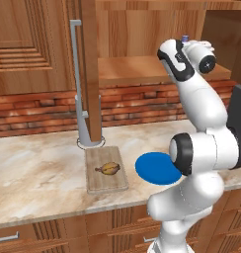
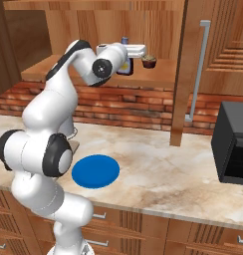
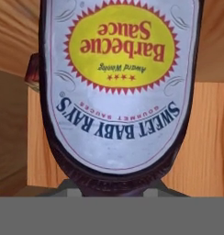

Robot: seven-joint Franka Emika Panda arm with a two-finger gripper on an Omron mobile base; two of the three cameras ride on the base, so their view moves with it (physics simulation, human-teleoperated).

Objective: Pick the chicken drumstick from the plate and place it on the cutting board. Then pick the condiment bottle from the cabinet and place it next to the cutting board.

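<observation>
The chicken drumstick (image 1: 109, 169) lies on the cutting board (image 1: 95, 185) on the counter. To its right the blue plate (image 1: 154, 168) (image 2: 96, 172) sits bare. My arm reaches up onto the open shelf of the cabinet (image 1: 132, 69) (image 2: 163, 74). The condiment bottle (image 2: 126, 70) stands there upright, its blue cap (image 1: 185, 37) showing above the hand. In the hand view the bottle's barbecue sauce label (image 3: 118, 92) looms very close between the fingers. My gripper (image 3: 113, 190) (image 2: 127, 62) is shut on the bottle's sides.
A squat dark cupcake-like object (image 2: 149, 62) sits on the shelf just right of the bottle. The open cabinet door with its long grey handle (image 1: 78, 74) (image 2: 198, 69) hangs over the counter. A black appliance (image 2: 233, 144) stands at the counter's right end.
</observation>
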